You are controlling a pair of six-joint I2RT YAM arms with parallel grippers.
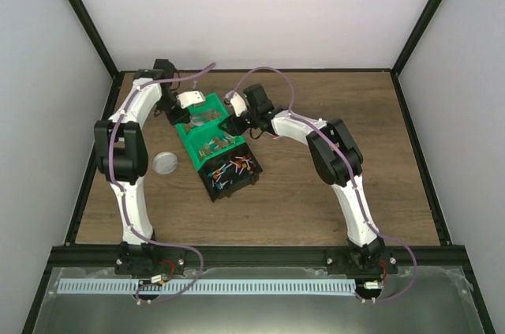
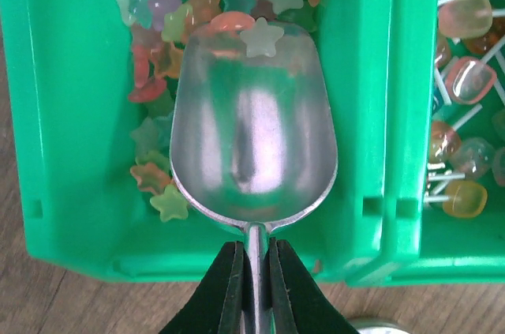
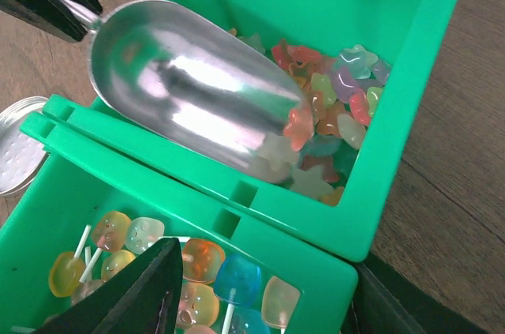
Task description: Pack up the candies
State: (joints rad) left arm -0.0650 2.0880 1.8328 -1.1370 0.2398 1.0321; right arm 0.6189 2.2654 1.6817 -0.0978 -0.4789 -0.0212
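Observation:
The candies (image 1: 230, 167), tiny red, blue, white and orange wrapped pieces, fill a black bin (image 1: 249, 179) at the near end of a row of bins. They are out of both wrist views. My left gripper (image 2: 254, 287) (image 1: 189, 105) is shut on the handle of a metal scoop (image 2: 252, 136) (image 3: 189, 89). The scoop lies over the far green bin (image 2: 79, 192) (image 3: 410, 73), its tip among soft star-shaped sweets (image 2: 170, 26), with one pale star (image 2: 260, 38) on its lip. My right gripper (image 3: 252, 318) (image 1: 235, 114) is part shut around the right edge of the middle green bin (image 3: 260, 239).
The middle green bin (image 2: 410, 113) holds lollipops (image 3: 237, 279) (image 2: 465, 81) on white sticks. A round metal lid (image 1: 166, 162) (image 3: 16, 144) lies on the wooden table (image 1: 331, 184) left of the bins. Black frame rails run along the table's sides.

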